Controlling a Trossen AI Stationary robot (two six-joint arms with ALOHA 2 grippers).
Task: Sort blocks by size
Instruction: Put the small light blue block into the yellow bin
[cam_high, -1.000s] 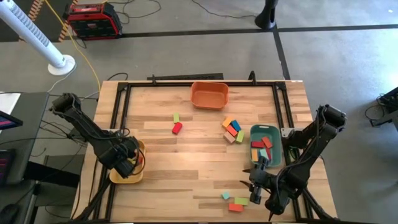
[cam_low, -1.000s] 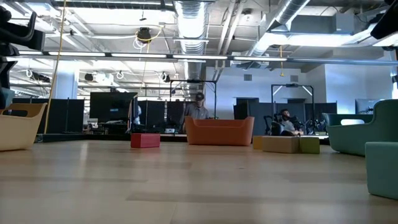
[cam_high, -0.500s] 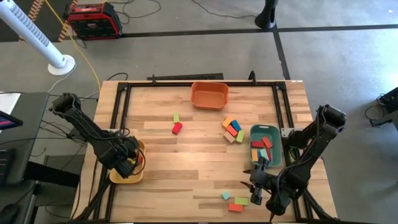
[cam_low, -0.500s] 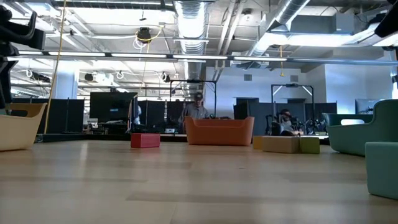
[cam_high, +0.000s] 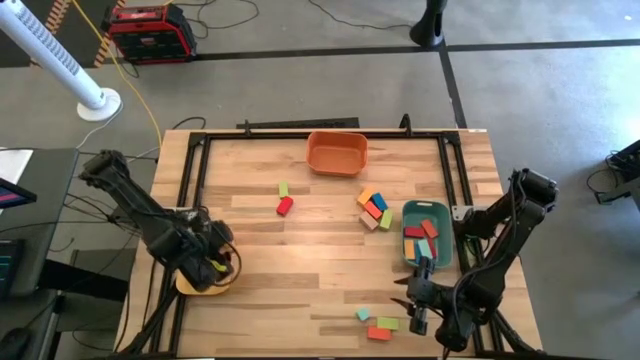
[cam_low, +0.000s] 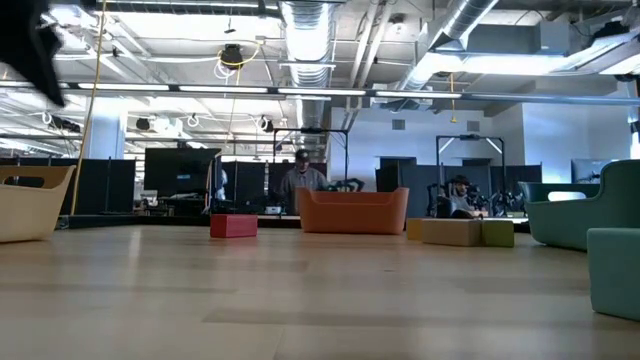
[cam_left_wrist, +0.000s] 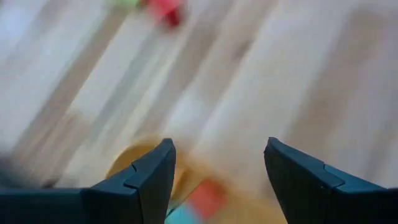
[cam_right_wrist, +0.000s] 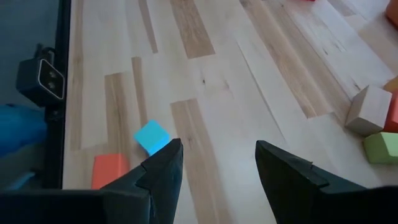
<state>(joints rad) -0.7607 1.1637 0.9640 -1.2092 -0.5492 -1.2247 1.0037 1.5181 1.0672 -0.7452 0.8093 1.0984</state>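
Wooden tabletop: blocks cluster centre-right, strays lower right; I see left gripper fingers apart, empty over yellow tray, right gripper half-open above blue cube; light, rigid, pinch flat sides.

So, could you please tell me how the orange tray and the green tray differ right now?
The orange tray sits at the table's far edge, near the middle; the green tray sits at the right side, by the right arm. The orange tray looks empty, while the green tray holds several coloured blocks. Both are small open trays resting flat on the wood.
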